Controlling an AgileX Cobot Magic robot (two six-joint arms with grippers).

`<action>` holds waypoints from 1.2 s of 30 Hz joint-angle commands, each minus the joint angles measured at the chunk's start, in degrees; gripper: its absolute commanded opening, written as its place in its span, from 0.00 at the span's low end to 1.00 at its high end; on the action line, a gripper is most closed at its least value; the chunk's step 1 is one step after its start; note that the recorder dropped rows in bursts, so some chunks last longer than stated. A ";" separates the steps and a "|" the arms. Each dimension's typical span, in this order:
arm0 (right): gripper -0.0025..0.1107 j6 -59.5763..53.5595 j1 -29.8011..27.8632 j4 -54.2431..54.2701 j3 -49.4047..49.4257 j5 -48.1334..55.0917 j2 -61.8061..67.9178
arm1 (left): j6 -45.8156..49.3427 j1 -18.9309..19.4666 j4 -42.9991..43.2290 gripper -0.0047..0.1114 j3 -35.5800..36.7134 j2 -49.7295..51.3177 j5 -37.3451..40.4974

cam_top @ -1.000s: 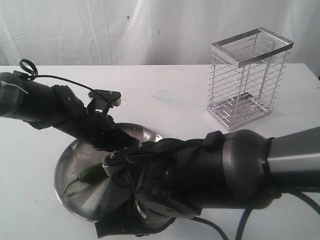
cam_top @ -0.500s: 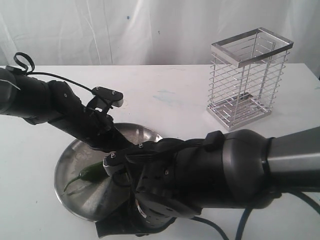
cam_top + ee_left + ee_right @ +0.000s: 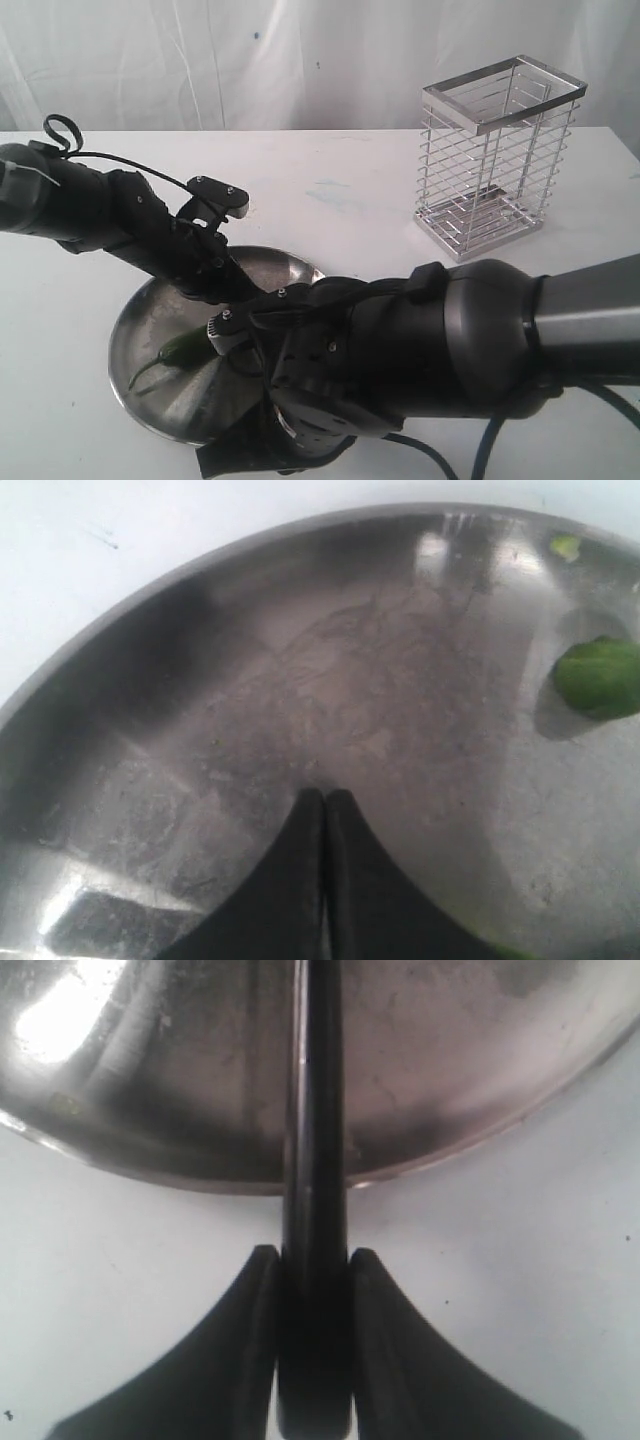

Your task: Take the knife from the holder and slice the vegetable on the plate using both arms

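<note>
The steel plate lies at the front left of the white table. On it rests the green vegetable; the left wrist view shows a cut green piece of it. My left gripper is shut and empty, tips low over the bare plate beside that piece. My right gripper is shut on the black handle of the knife, which reaches over the plate's rim. In the exterior view the bulky right arm hides the knife and both grippers' tips. The wire holder stands empty at the back right.
A tiny green scrap lies near the plate's rim. The left arm comes in from the left across the plate, and the right arm covers the front middle. A white curtain hangs behind the table.
The left arm's wrist has shifted slightly to the right over the plate. The right arm, knife and vegetable stay almost where they were.
</note>
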 commanded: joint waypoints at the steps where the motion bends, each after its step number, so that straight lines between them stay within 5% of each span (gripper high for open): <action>1: 0.02 0.44 -0.05 -2.90 0.14 3.36 -0.10 | 0.02 -0.13 1.16 0.04 2.60 2.41 7.55; 36: 0.02 -2.14 -0.05 -5.38 0.14 5.95 -0.10 | -3.22 -0.13 0.26 0.04 2.49 -11.33 7.30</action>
